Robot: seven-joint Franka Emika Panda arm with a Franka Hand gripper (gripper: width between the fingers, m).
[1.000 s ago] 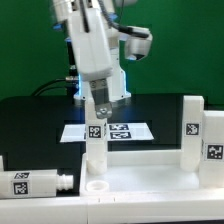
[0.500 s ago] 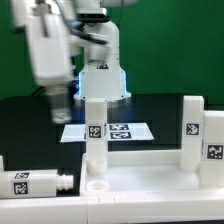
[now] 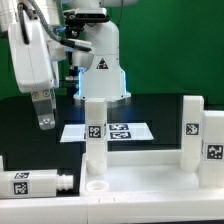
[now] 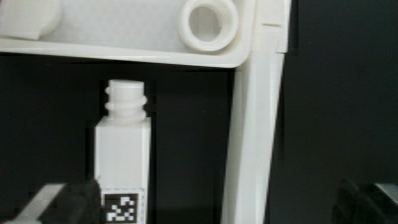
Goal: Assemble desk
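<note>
Above table at exterior view's left, fingers (image 3: pixel 43 119) pointing down, empty, clear of desk legs (image 3: pixel 94 140)

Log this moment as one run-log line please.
pincer: empty, raised at exterior view's left | white plastic square leg: upright on white flat tabletop panel | another white leg: lying on table

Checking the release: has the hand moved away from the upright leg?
Yes. The hand has swung toward the exterior view's left, off the upright leg, which stays standing.
</note>
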